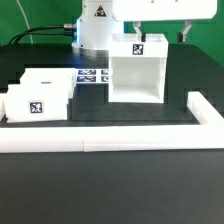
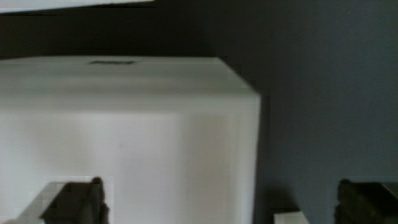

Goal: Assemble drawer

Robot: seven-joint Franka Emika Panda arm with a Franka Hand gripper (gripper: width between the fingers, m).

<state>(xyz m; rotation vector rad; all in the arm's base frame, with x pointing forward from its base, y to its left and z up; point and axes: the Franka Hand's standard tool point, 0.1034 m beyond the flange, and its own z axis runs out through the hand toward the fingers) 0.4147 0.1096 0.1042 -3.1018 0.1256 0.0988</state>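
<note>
The drawer shell point(image 1: 136, 78), a tall white hollow cube with a tag on top, stands at the exterior view's middle right, its open side facing front. Two small white trays point(image 1: 40, 97) with tags sit one behind the other at the exterior view's left. My gripper point(image 1: 160, 35) hangs just above the shell's top, open wide and empty. In the wrist view the shell point(image 2: 125, 130) fills most of the picture. My gripper point(image 2: 217, 205) straddles it there, with one dark finger point(image 2: 71, 202) over the shell and the other point(image 2: 365, 202) over the dark table beside it.
A long low white border rail point(image 1: 100, 136) runs along the front and turns back at the exterior view's right point(image 1: 205, 112). The marker board point(image 1: 92, 75) lies flat between the trays and the shell. The arm's white base point(image 1: 98, 25) stands behind.
</note>
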